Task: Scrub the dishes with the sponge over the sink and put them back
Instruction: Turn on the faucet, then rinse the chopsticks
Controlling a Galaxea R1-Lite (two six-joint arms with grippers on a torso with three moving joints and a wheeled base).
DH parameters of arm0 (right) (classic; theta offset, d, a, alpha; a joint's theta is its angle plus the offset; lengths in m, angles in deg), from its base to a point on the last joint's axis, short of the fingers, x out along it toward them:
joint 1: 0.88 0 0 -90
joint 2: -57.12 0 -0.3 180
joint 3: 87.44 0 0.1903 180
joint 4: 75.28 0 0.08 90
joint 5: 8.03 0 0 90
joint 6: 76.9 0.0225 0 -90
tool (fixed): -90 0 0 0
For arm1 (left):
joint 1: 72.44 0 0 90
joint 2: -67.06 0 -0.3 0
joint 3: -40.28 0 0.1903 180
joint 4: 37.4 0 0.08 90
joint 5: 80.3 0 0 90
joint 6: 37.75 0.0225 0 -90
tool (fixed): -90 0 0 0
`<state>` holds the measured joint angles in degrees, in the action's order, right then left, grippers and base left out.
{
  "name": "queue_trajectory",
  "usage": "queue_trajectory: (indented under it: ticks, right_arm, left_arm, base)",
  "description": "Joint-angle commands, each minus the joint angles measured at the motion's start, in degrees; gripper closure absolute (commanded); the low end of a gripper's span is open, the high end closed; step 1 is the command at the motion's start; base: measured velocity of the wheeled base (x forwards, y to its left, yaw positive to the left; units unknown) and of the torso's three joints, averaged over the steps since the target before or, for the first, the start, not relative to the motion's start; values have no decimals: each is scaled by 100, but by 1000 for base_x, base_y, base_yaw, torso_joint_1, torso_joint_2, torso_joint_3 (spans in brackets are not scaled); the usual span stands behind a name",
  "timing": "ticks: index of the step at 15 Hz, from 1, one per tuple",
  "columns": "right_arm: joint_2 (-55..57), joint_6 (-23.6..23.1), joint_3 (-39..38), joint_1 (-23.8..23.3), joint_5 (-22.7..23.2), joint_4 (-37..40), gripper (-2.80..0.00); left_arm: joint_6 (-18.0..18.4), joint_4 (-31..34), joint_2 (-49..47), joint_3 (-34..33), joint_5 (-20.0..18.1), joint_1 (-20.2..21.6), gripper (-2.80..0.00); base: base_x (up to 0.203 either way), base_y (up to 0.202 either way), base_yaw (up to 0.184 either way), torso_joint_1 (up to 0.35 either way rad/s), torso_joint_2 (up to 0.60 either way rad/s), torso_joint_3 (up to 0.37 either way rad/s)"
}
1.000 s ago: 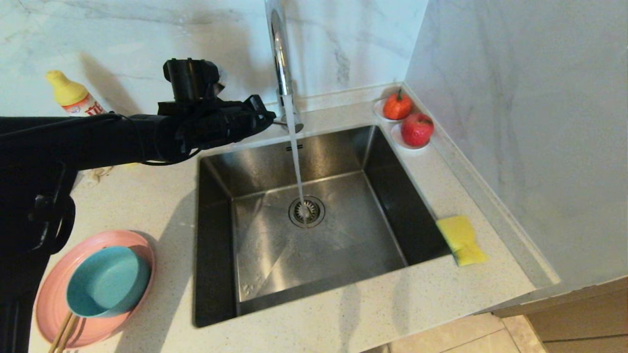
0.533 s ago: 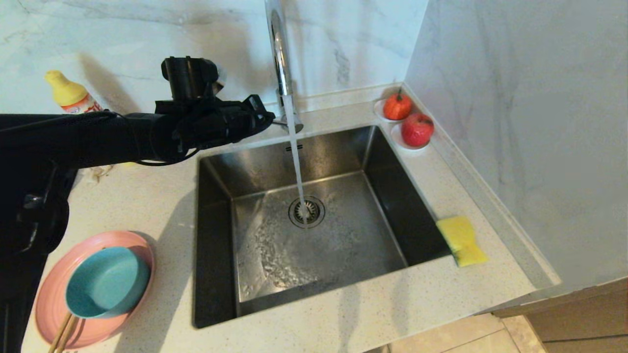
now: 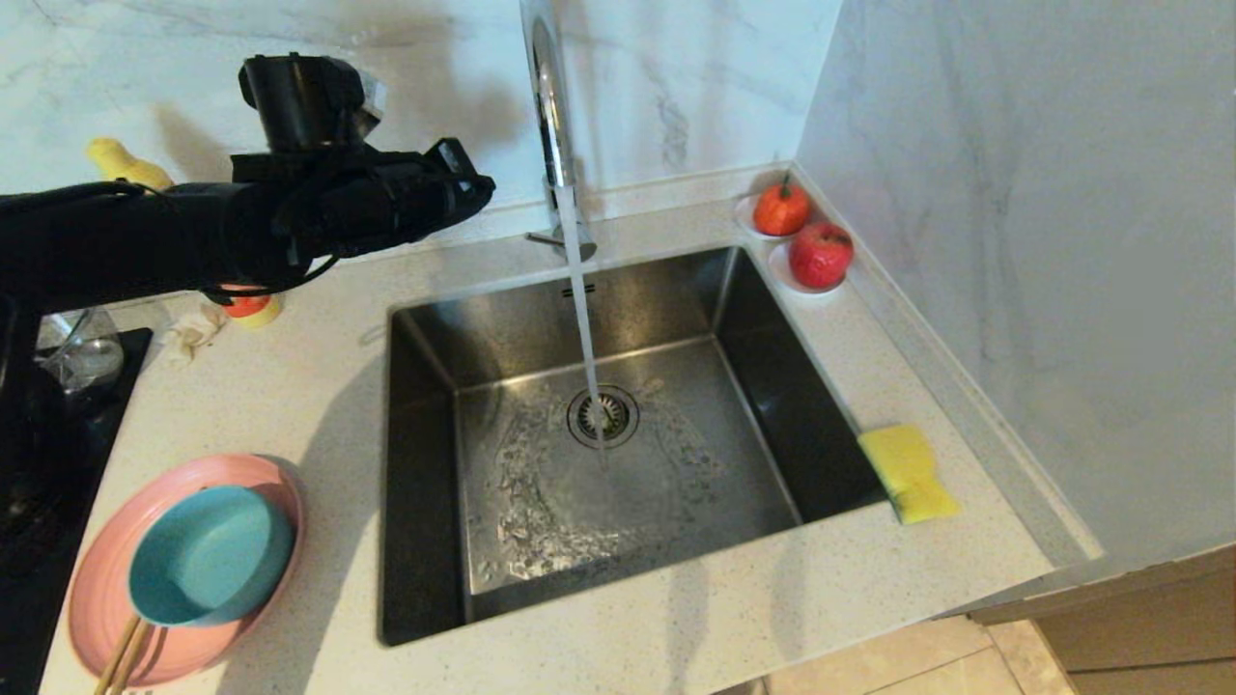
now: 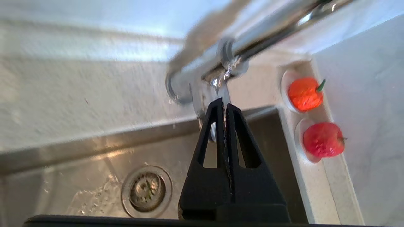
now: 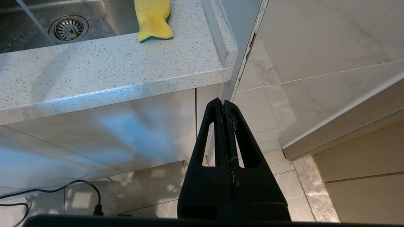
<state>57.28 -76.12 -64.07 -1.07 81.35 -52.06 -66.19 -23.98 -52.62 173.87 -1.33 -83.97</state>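
Dishes stacked at the near left of the speckled countertop [image 3: 319, 405] in the head view: teal-blue bowl [image 3: 210, 554] nested in pink plate [image 3: 106, 569], wooden chopsticks [image 3: 121, 656] leaning at the plate's near edge. Square steel sink [image 3: 425, 483] at centre, water falling from the chrome tap [image 3: 548, 106] onto the round drain strainer [image 3: 603, 416]. Yellow sponge [image 3: 909, 472] on the right rim. Left gripper [image 3: 473, 181] raised over the far left counter, near the tap, apart from it.

Seen from the left wrist only: fingers [image 4: 235, 132] pressed together, holding nothing, pointing at the tap's base [image 4: 189, 88]; two red fruits [image 4: 322, 139] on small white saucers in the corner.

Seen from the right wrist only: right gripper [image 5: 223, 104] closed and empty, held higher than the counter, out past its front edge over a tiled floor [image 5: 271, 132], pale cabinet front [image 5: 104, 132] and black cable [image 5: 79, 189]; sponge's green underside visible.
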Motion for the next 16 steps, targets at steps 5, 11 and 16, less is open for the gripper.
queue_trajectory:
  ticks: [5, 11, 16]
  right_arm:
    - [2, 2, 0, 1, 1, -2, 0]
    - [2, 2, 0, 1, 1, -2, 0]
    - [2, 2, 0, 1, 1, -2, 0]
  left_arm:
    - [962, 273, 1248, -338, 1233, 29, 0]
    - [1794, 485, 3606, -2637, 1761, 24, 0]
    - [2290, 478, 5927, -5036, 2264, 24, 0]
  base:
    - [0, 0, 0, 0, 0, 0]
    - [0, 0, 0, 0, 0, 0]
    - [0, 0, 0, 0, 0, 0]
